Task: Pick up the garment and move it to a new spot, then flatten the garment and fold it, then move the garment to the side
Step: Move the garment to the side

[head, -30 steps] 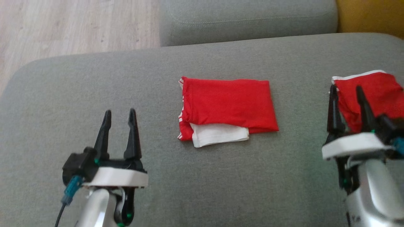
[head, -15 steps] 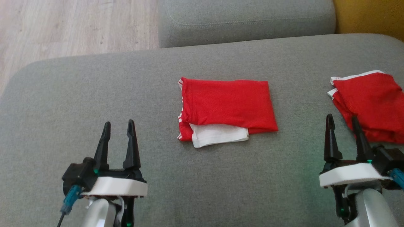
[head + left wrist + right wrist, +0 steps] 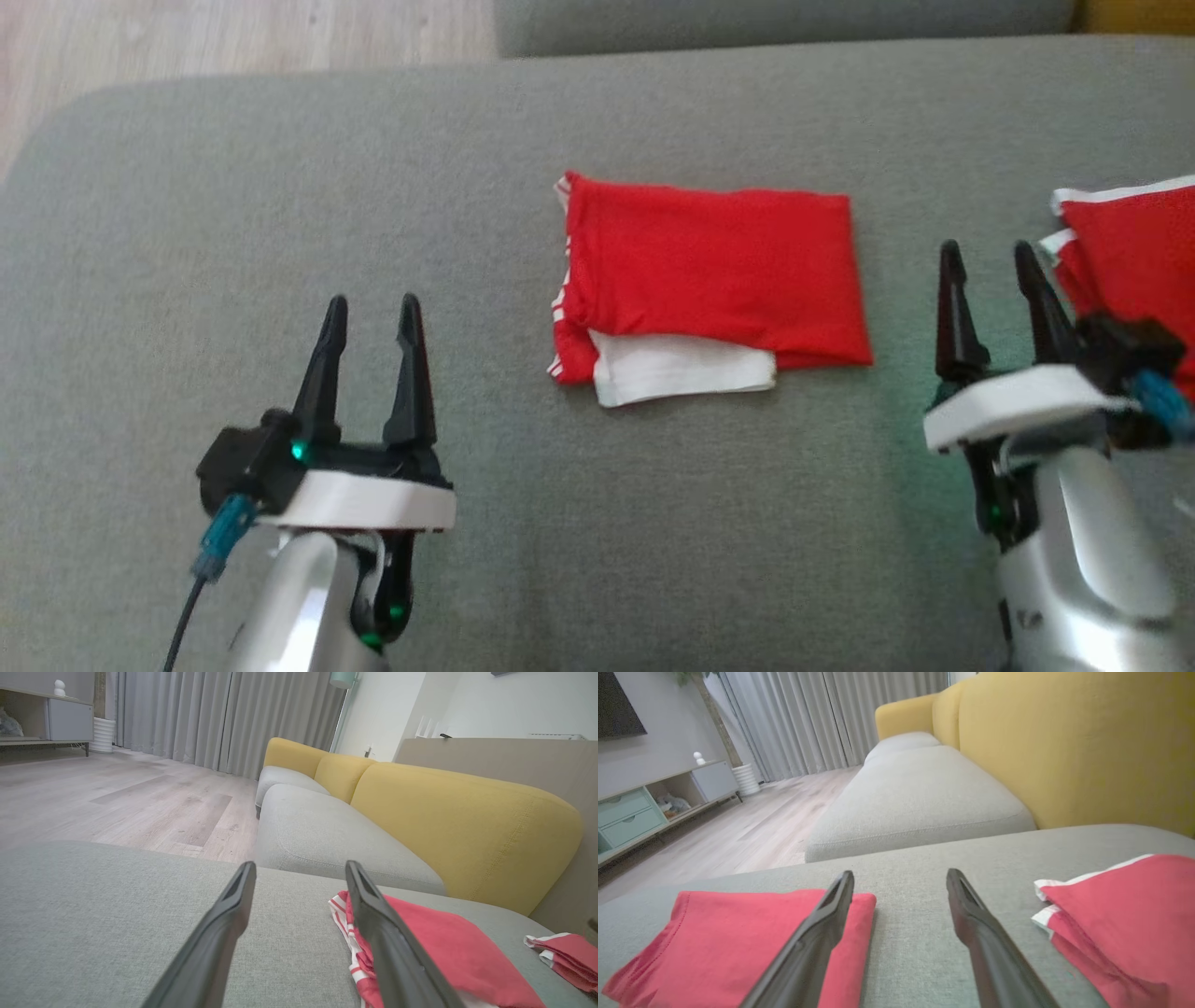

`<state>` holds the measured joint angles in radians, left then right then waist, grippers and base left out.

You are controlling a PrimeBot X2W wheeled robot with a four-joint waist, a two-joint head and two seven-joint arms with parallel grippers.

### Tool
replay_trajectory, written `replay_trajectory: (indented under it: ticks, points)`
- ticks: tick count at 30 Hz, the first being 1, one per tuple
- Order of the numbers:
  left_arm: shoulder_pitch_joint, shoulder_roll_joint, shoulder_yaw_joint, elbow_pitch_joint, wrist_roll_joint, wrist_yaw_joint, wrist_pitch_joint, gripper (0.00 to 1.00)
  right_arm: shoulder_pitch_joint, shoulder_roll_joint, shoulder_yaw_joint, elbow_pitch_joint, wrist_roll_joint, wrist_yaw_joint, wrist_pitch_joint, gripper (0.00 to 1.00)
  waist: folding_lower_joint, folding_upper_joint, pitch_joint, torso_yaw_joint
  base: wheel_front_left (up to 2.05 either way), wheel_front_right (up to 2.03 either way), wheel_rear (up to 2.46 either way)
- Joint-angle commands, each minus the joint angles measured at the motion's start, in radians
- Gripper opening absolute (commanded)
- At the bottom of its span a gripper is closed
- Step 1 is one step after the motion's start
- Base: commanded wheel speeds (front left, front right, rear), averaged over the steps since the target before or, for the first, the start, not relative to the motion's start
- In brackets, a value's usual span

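Note:
A red garment (image 3: 714, 271) with white trim lies folded flat in the middle of the grey sofa seat (image 3: 280, 187); a white layer pokes out at its near edge. It also shows as the garment (image 3: 444, 947) and the garment (image 3: 728, 947) in the wrist views. A second folded red garment (image 3: 1134, 243) lies at the right edge, seen again as that garment (image 3: 1125, 914). My left gripper (image 3: 372, 303) hovers open to the left of the middle garment. My right gripper (image 3: 988, 248) stands open over bare cushion between the two garments, holding nothing.
Another grey seat cushion (image 3: 915, 793) adjoins the far side, with a yellow backrest (image 3: 467, 826) to the right. Wooden floor (image 3: 233, 33) lies beyond the seat's far left edge. A low cabinet (image 3: 654, 798) and curtains stand across the room.
My right gripper, open throughout, drew back off the right-hand garment, which stays lying at the side. The head camera then shifted, moving the whole picture. The left gripper moved only a little.

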<state>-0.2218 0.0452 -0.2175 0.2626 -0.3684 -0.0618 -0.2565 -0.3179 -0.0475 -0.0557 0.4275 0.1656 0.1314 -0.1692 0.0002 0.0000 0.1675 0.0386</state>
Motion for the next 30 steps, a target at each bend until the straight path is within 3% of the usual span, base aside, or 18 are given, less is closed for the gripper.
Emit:
replay_trajectory:
  ticks: [1, 18, 19, 20, 21, 22, 30]
  points:
    - [-0.043, 0.005, 0.021, -0.033, 0.005, 0.000, -0.005, 1.00, -0.046, -0.003, 0.029, -0.010, 0.007, -0.001, 0.008, 1.00, -0.0002, 0.0000, 0.037, 0.030, 0.00, 0.00, 0.00]
    - [-0.094, 0.005, -0.006, -0.030, -0.003, 0.008, -0.005, 1.00, -0.247, -0.003, 0.139, 0.445, 0.103, -0.001, 0.131, 1.00, -0.0002, 0.0000, 0.099, 0.117, 0.00, 0.00, 0.00]
    - [-0.094, 0.005, -0.008, -0.030, -0.004, 0.009, -0.005, 1.00, -0.252, -0.003, 0.146, 0.463, 0.105, -0.001, 0.128, 0.76, -0.0002, 0.0000, 0.097, 0.119, 0.00, 0.00, 0.00]
    - [-0.094, 0.005, -0.008, -0.030, -0.004, 0.009, -0.005, 1.00, -0.252, -0.003, 0.146, 0.463, 0.105, -0.001, 0.128, 0.76, -0.0002, 0.0000, 0.097, 0.119, 0.00, 0.00, 0.00]
    - [-0.093, 0.005, -0.009, -0.029, -0.006, 0.010, -0.005, 1.00, -0.256, -0.003, 0.153, 0.477, 0.109, -0.001, 0.122, 0.42, -0.0002, 0.0000, 0.094, 0.120, 0.00, 0.00, 0.00]
    - [-0.092, 0.005, -0.009, -0.029, -0.007, 0.012, -0.005, 1.00, -0.260, -0.003, 0.163, 0.488, 0.106, -0.001, 0.112, 0.00, -0.0002, 0.0000, 0.091, 0.120, 0.00, 0.00, 0.00]
    - [-0.074, 0.005, 0.001, -0.019, 0.000, 0.009, -0.005, 1.00, -0.284, -0.003, 0.175, 0.522, -0.021, -0.001, -0.020, 0.00, -0.0002, 0.0000, 0.031, 0.075, 0.00, 0.00, 0.00]
